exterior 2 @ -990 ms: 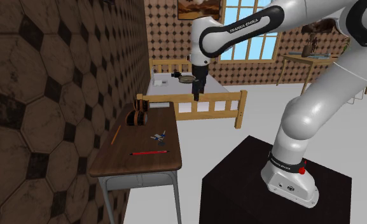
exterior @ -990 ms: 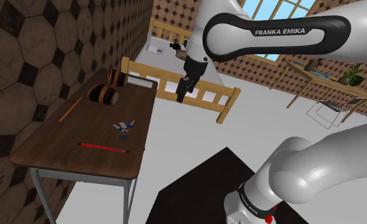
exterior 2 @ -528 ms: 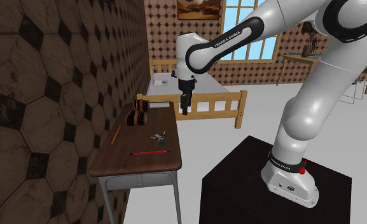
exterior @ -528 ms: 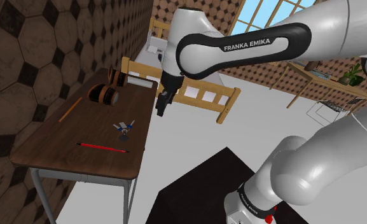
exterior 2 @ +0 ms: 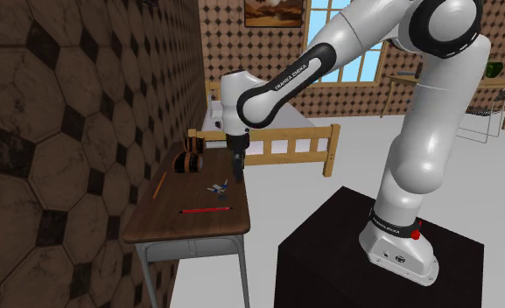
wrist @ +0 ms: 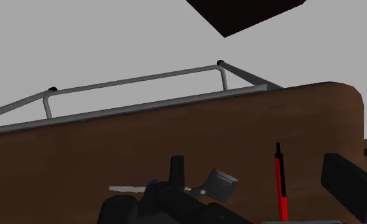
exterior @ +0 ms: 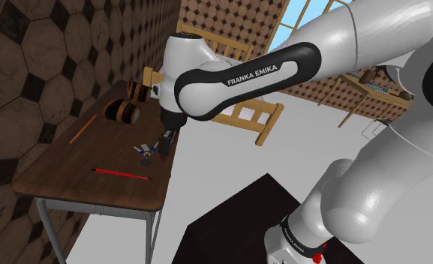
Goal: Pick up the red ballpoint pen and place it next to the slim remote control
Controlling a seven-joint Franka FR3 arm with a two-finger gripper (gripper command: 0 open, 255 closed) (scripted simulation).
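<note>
Brown wooden table (exterior: 64, 169), shoulder view: red ballpoint pen (exterior: 121, 174) lies flat across it near the front end, touching nothing. Small blue-and-white object (exterior: 145, 151) sits behind the pen, toward the middle of the table. Gripper (exterior: 164, 144) hangs pointing down just beside that object, on the view's right and close to the table's long edge, apart from the pen. The gripper is spread. Orange-and-black headphones (exterior: 123, 111) at the far end; pencil (exterior: 82, 129) along the wall-side edge. Black stand (exterior: 230, 217) at lower right. Second exterior view: pen (exterior 2: 205, 210) again flat at the table's (exterior 2: 180, 229) near end, with the small object (exterior 2: 217, 187) behind it. Gripper (exterior 2: 235, 172) low over the right-hand edge, beside the object and above table level. Pencil (exterior 2: 157, 185) on the wall side, headphones (exterior 2: 189, 163) farthest back. Wrist view: pen (wrist: 280, 184) shows as a thin red line on the brown top (wrist: 80, 165), beside the object's grey part (wrist: 219, 184); stand's dark corner (wrist: 245, 13) beyond the table.
</note>
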